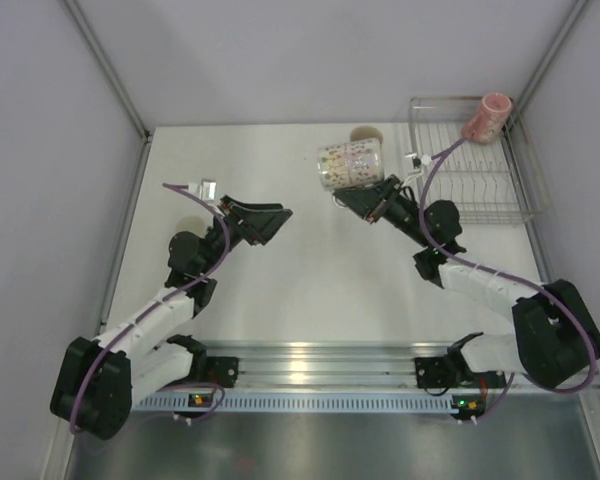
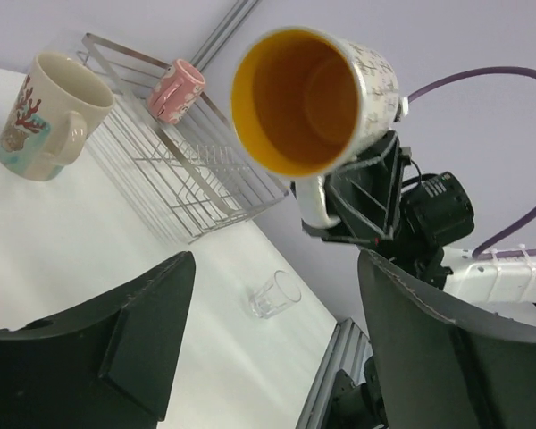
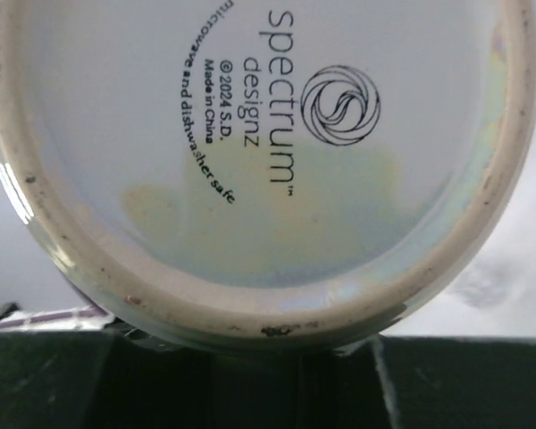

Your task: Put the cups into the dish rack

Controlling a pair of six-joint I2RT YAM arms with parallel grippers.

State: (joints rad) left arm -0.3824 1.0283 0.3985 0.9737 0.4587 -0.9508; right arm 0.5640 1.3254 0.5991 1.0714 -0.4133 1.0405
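Observation:
My right gripper (image 1: 368, 190) is shut on the white patterned mug (image 1: 350, 164) and holds it on its side above the table, left of the dish rack (image 1: 480, 185). In the left wrist view the mug's orange inside (image 2: 304, 98) faces the camera, with the handle in the right gripper (image 2: 339, 210). Its base (image 3: 268, 134) fills the right wrist view. The pinkish-red mug (image 1: 485, 117) lies in the rack's far right corner (image 2: 176, 89). The cream mug (image 2: 43, 116) stands on the table left of the rack (image 2: 192, 174). My left gripper (image 1: 273, 222) is open and empty. The light blue mug is out of view.
A small clear glass (image 2: 275, 295) stands upright on the table between the rack and the metal rail (image 2: 335, 375). Grey walls and frame posts close in the table on three sides.

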